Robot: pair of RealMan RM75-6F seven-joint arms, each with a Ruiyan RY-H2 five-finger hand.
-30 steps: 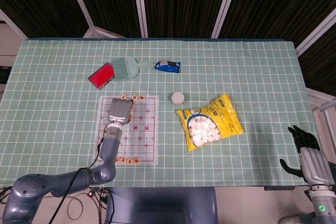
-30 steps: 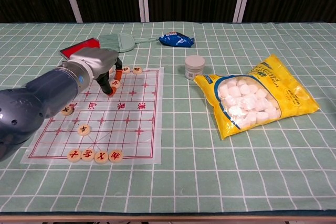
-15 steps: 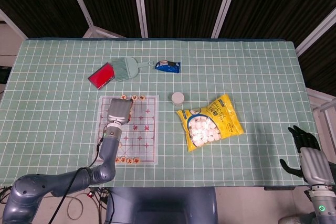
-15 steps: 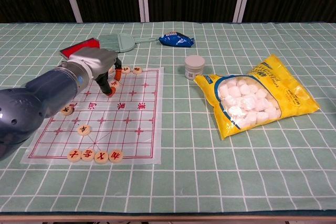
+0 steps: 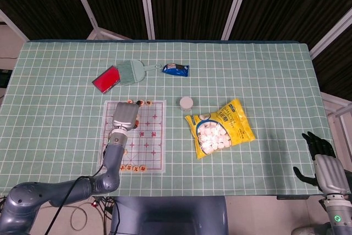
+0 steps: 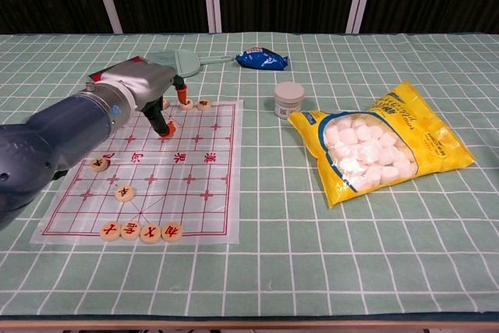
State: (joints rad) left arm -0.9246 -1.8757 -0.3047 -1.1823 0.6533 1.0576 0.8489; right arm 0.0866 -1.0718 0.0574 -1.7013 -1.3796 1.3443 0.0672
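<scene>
A clear chess board (image 5: 154,137) (image 6: 204,187) with red lines lies at the table's front left, with round wooden pieces (image 6: 141,231) along its near edge and a few more (image 6: 203,104) at its far edge. My left hand (image 5: 125,114) (image 6: 137,84) hangs over the board's far left part, fingers spread downward. One orange fingertip (image 6: 168,128) touches a piece there and another reaches the far row; no piece is clasped. My right hand (image 5: 322,162) hovers off the table's front right corner, fingers apart, holding nothing.
A yellow marshmallow bag (image 5: 220,128) (image 6: 381,145) lies right of the board, a small white jar (image 5: 186,103) (image 6: 289,99) between them. Beyond the board lie a green brush (image 5: 132,71) (image 6: 178,60), a red flat item (image 5: 106,79) and a blue packet (image 5: 175,69) (image 6: 262,58).
My left hand has shifted toward the board's far edge and its fingers have spread wider. The right hand has not moved.
</scene>
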